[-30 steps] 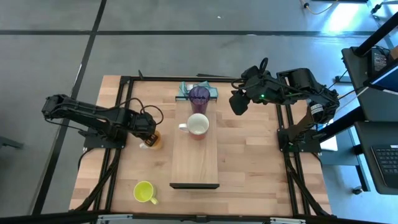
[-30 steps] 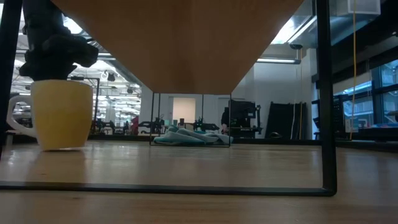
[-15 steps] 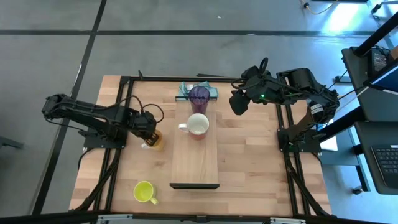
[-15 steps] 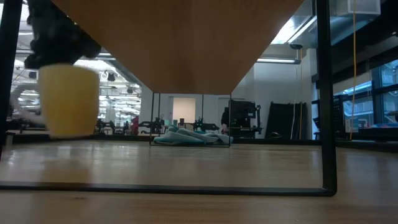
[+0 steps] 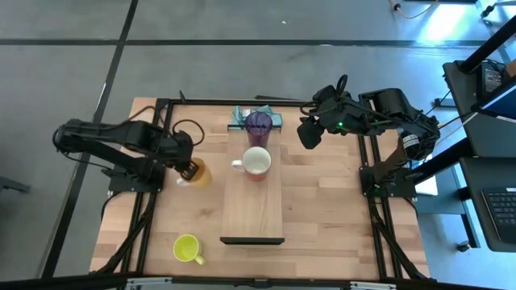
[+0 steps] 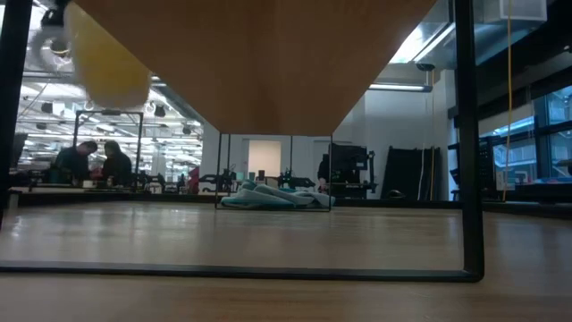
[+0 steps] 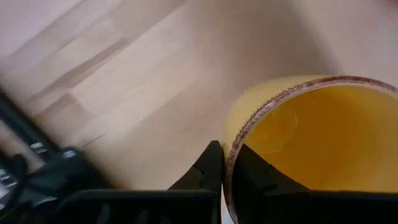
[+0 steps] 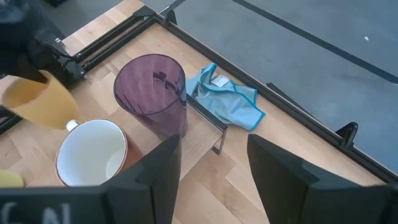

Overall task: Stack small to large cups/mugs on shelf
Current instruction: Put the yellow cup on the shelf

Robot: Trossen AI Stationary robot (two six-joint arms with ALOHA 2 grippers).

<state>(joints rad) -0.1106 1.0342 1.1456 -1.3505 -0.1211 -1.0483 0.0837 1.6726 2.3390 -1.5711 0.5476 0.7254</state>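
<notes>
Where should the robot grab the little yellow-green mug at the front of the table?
Probably by the rim, coming straight down from above. The yellow-green mug stands upright with its mouth open to the top, so one finger could go inside and one outside its wall. Its handle sticks out to one side, so pinch the rim away from it. The left end effector holds the orange mug this way.

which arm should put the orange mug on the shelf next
Left, probably. The left gripper is shut on the orange mug, lifted beside the shelf. The right gripper hangs open by the purple tumbler.

Tumbler (image 5: 258,123) behind mug (image 5: 256,162) on shelf (image 5: 252,197).
</notes>
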